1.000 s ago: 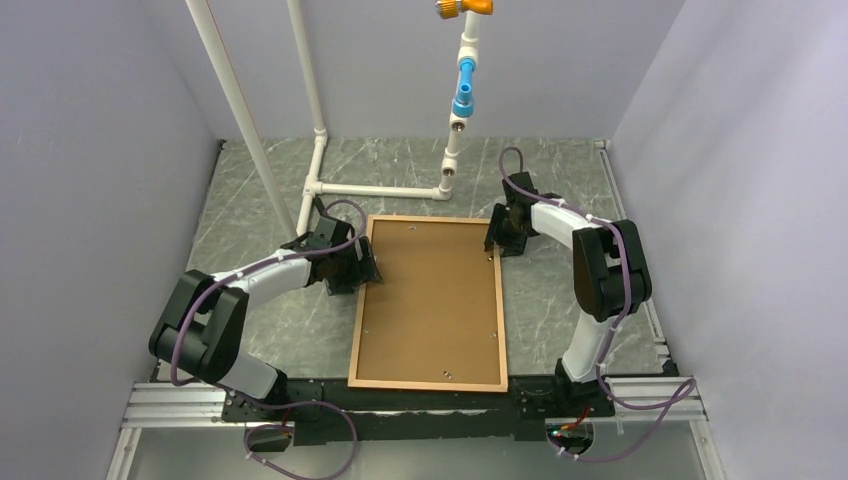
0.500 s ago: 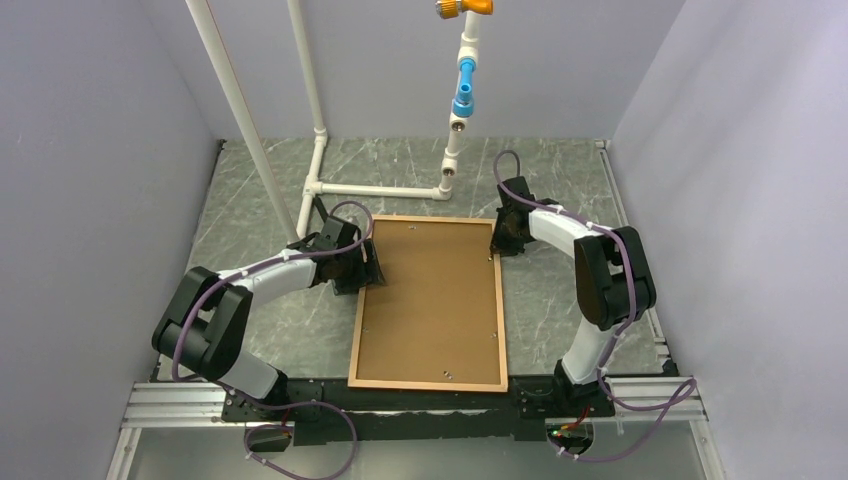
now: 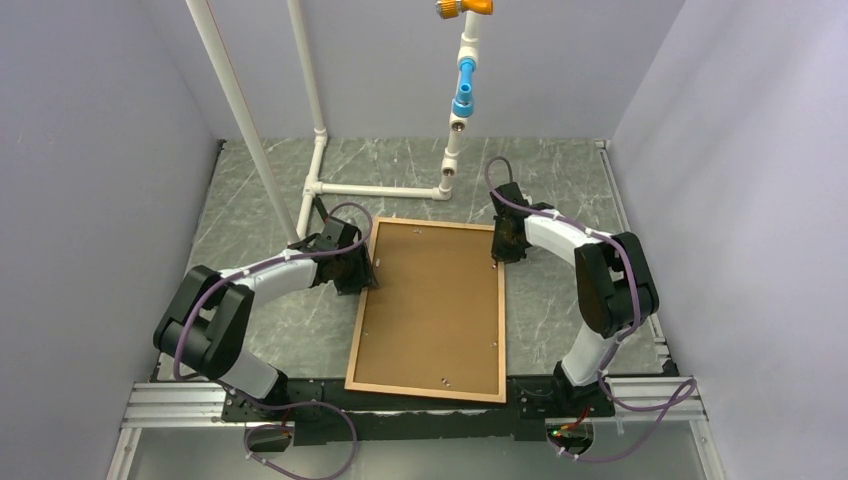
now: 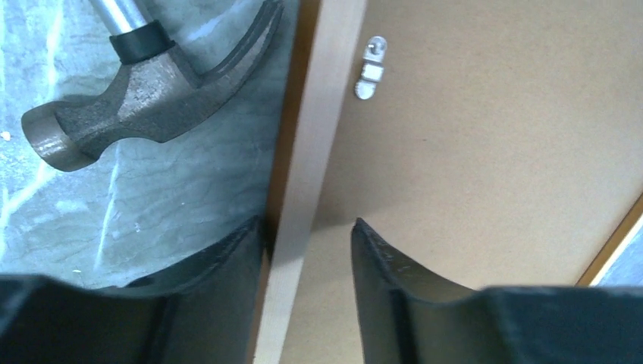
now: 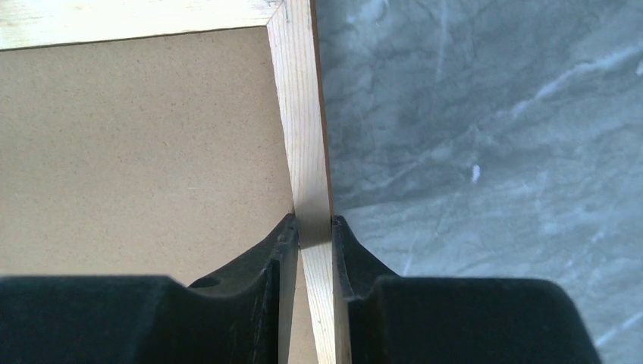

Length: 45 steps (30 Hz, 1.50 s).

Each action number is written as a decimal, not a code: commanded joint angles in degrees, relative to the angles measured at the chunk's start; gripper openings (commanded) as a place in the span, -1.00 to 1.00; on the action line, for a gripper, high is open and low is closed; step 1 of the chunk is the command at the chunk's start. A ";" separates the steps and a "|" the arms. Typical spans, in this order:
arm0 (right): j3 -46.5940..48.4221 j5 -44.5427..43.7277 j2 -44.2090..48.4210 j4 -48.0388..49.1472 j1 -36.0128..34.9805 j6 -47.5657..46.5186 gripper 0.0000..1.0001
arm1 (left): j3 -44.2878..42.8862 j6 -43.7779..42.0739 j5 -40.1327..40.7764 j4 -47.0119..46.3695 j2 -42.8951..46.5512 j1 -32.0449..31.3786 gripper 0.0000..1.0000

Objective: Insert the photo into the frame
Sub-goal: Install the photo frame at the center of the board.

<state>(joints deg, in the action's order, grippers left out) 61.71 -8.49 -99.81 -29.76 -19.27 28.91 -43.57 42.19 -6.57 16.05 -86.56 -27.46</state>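
Observation:
The frame lies back-up on the marbled table, its brown backing board filling it. The photo is hidden. My left gripper is at the left rail near the far end. In the left wrist view its jaws straddle the rail: the outer finger touches it and the inner finger stands apart over the board. My right gripper is at the right rail near the far corner. In the right wrist view it is shut on that rail.
A claw hammer lies on the table just outside the left rail. A metal turn clip sits on the board's edge. A white pipe stand rises behind the frame. Grey walls close in on both sides.
The right gripper has closed on the right rail. The left jaws have narrowed around the left rail. The frame has shifted slightly on the table.

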 commanded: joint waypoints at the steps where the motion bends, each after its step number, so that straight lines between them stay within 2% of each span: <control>1: -2.00 -2.05 2.49 -7.40 -1.12 -1.47 -0.72 | 0.94 2.25 -1.86 -0.45 -2.12 -1.17 -0.13; 3: -2.38 -1.78 3.27 -7.30 -1.20 -1.58 -0.70 | 0.59 2.55 -0.99 0.70 -2.60 -1.49 -0.31; 6: -3.10 -0.42 3.88 -6.98 -1.26 -1.58 -0.67 | 0.00 3.10 0.81 2.48 -3.31 -1.66 -0.69; 9: -4.20 1.38 4.36 -5.86 -1.22 -1.28 -0.64 | 0.44 3.93 1.69 2.54 -3.30 -1.69 -0.84; 11: -5.08 2.65 4.54 -5.08 -1.26 -0.97 -0.56 | 0.76 4.35 1.88 2.35 -3.24 -1.72 -1.00; 14: -5.66 3.52 4.65 -4.47 -1.20 -0.56 -0.42 | 0.98 4.96 2.98 2.81 -3.13 -1.73 -1.00; 18: -5.86 3.97 4.98 -4.56 -1.40 -0.55 -0.40 | 1.41 7.01 5.72 4.87 -2.53 -1.76 -1.00; 21: -5.74 1.21 5.41 -5.92 -2.64 -0.75 -0.19 | 1.88 8.36 6.39 5.55 -2.06 -1.77 -1.00; 24: -6.04 -1.42 5.04 -6.94 -3.75 -0.95 -0.11 | 1.83 9.07 6.44 6.15 -2.07 -1.72 -1.00; 36: -6.24 -0.70 3.59 -4.94 -3.06 0.47 -0.03 | 1.65 8.03 6.39 5.92 -1.88 -1.80 -1.00; 45: -6.21 7.41 2.63 -1.58 3.60 2.04 -0.06 | 1.30 7.55 6.39 5.13 -2.61 -2.19 -1.00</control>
<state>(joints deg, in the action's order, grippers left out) 57.10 -3.95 -95.88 -32.38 -18.04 29.41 -43.99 45.19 -2.09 17.17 -86.96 -29.30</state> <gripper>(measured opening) 0.476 0.082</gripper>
